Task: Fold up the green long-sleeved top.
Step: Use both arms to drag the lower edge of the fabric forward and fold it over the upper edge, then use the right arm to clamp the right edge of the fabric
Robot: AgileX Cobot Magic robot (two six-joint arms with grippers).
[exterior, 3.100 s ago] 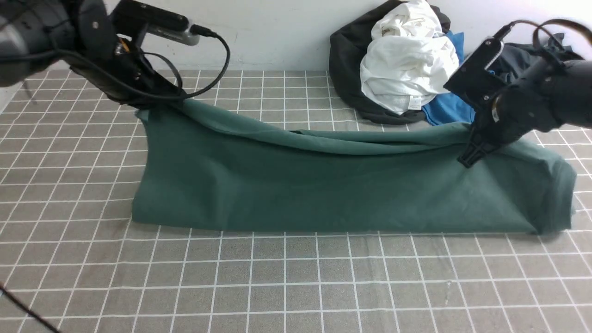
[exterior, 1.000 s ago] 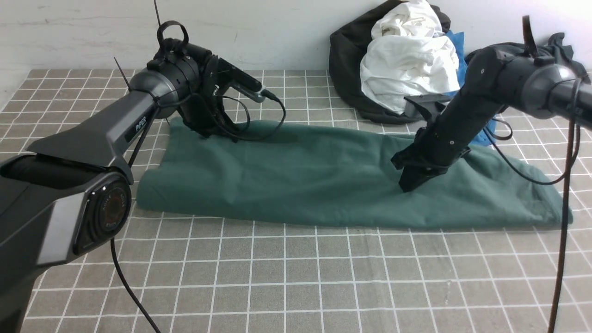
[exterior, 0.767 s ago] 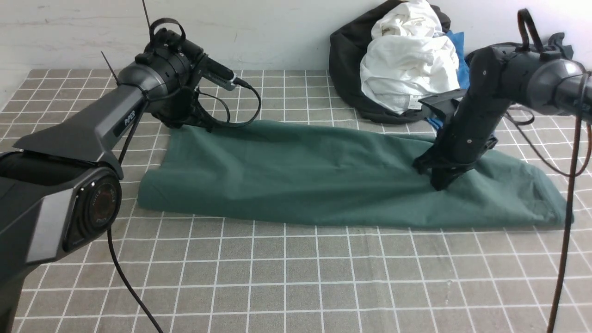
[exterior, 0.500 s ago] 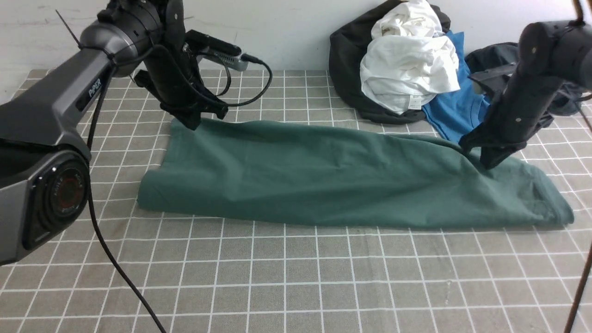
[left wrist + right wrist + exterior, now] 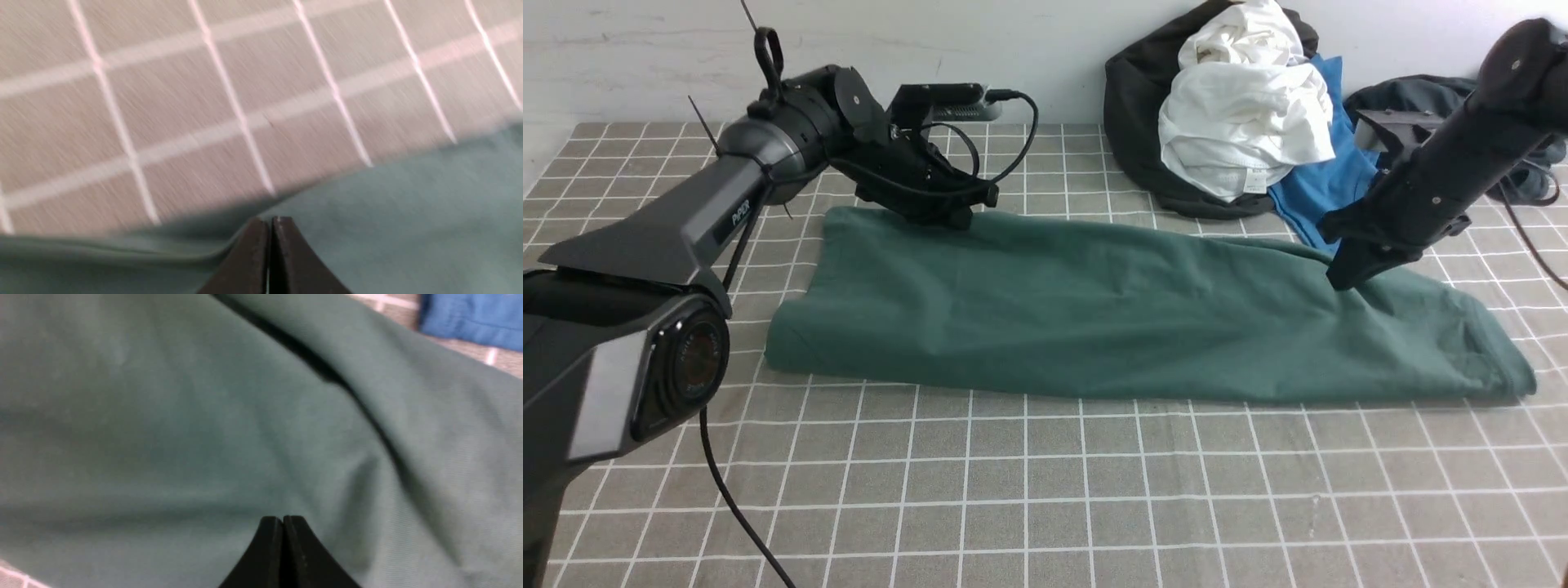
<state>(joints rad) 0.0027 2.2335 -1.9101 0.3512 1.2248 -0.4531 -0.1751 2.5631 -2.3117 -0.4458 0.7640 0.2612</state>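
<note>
The green long-sleeved top (image 5: 1094, 318) lies folded into one long band across the gridded table, with no sleeves, collar or print showing. My left gripper (image 5: 956, 217) is shut and rests low at the top's far edge, left of the middle. In the left wrist view its closed tips (image 5: 269, 222) sit over the green cloth (image 5: 408, 228) right at that edge, with nothing pinched between them. My right gripper (image 5: 1339, 279) is shut too, its tip hovering just above the top near the right end. In the right wrist view the closed jaws (image 5: 282, 519) hang over creased green fabric (image 5: 163, 416).
A heap of clothes sits at the back right: a white garment (image 5: 1241, 106), a dark charcoal one (image 5: 1135, 106), a blue T-shirt (image 5: 1327, 192) and another dark piece (image 5: 1429, 94). The grey checked table cover (image 5: 1045, 506) stretches toward the front. A pale wall stands behind.
The top, earlier held up by both grippers, now lies flat. My left gripper slid right along the far edge. My right gripper swept over the cloth toward the right end. Both stayed shut.
</note>
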